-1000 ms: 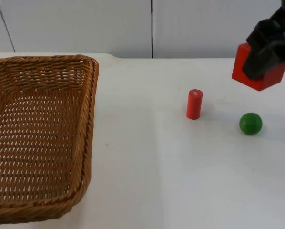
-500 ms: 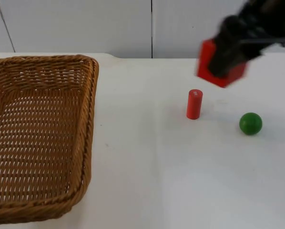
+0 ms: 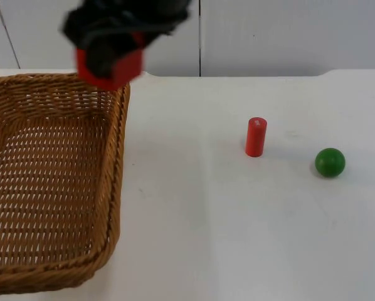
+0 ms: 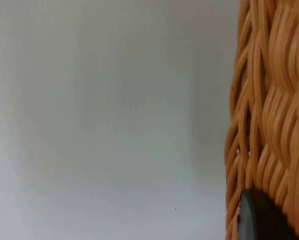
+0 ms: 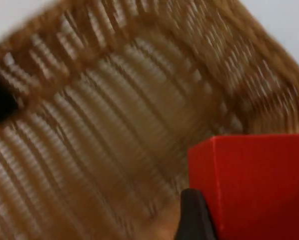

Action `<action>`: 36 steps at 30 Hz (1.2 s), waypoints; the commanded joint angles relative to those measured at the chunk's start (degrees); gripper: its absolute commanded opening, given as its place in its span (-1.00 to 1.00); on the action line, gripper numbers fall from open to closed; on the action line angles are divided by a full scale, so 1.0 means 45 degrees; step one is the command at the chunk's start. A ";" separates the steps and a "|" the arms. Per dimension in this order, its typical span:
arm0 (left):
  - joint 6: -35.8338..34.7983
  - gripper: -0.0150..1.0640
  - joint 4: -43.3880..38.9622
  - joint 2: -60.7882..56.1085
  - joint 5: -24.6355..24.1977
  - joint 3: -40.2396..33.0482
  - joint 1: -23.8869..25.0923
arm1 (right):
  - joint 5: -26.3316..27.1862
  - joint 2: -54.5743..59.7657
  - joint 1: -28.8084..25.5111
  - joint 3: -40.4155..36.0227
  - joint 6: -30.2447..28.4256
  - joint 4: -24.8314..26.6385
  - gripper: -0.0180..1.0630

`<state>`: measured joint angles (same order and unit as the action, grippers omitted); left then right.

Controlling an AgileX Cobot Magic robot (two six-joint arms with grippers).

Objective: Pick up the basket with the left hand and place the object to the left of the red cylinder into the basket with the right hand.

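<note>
We see a white table point(image 3: 194, 238) ending at a grey partition wall point(image 3: 269, 37). Open tabletop stretches between the wicker basket point(image 3: 49, 188) and the one red cylinder point(image 3: 256, 137), with one green ball point(image 3: 330, 162) beyond. The right gripper point(image 3: 109, 53) clamps one red block point(image 3: 112, 68) above the basket's far rim. The left gripper point(image 4: 259, 220) sits against the basket's wall; we cannot tell its grip.

The basket point(image 3: 49, 182) is woven wicker, tan-brown strands with a rough, ribbed texture and a slight sheen on the rim weave point(image 4: 269, 100). The red block point(image 3: 109, 66) looks like painted wood or plastic, smooth flat matt faces point(image 5: 259, 185). The red cylinder point(image 3: 256, 137) has that same smooth painted look. The green ball point(image 3: 330, 162) is smooth with a faint gloss. The tabletop point(image 3: 237, 219) is plain white, smooth and matt. The right claw point(image 3: 112, 37) is matt black, plastic-looking.
</note>
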<state>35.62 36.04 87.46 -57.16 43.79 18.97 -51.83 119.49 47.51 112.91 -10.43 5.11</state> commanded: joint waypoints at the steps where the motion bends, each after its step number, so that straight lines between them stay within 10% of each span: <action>1: 0.0189 -0.98 0.0461 -0.0136 -0.0083 -0.0026 0.0038 | -0.0110 0.0672 0.0271 0.1047 -0.0122 0.0379 -0.97; 9: 0.0255 -0.98 0.0543 -0.0136 -0.0127 -0.0026 0.0038 | -0.0031 0.2478 0.0534 0.1907 -0.0122 0.0700 -0.97; 14: 0.0255 -0.98 0.0543 -0.0136 -0.0127 -0.0026 0.0038 | -0.0282 0.3063 0.0534 0.1907 -0.0122 0.0700 -0.64; 22: 0.0332 -0.98 0.0599 -0.0136 -0.0127 -0.0026 0.0038 | -0.0482 0.2709 0.0534 0.1907 -0.0255 0.0850 0.64; 36: 0.0332 -0.98 0.0599 -0.0136 -0.0127 -0.0026 0.0038 | -0.2370 -0.1472 0.0103 0.1472 0.0982 -0.1135 0.74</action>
<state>36.61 36.48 87.46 -57.16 43.79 18.97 -60.73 117.13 48.95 120.85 -7.84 0.69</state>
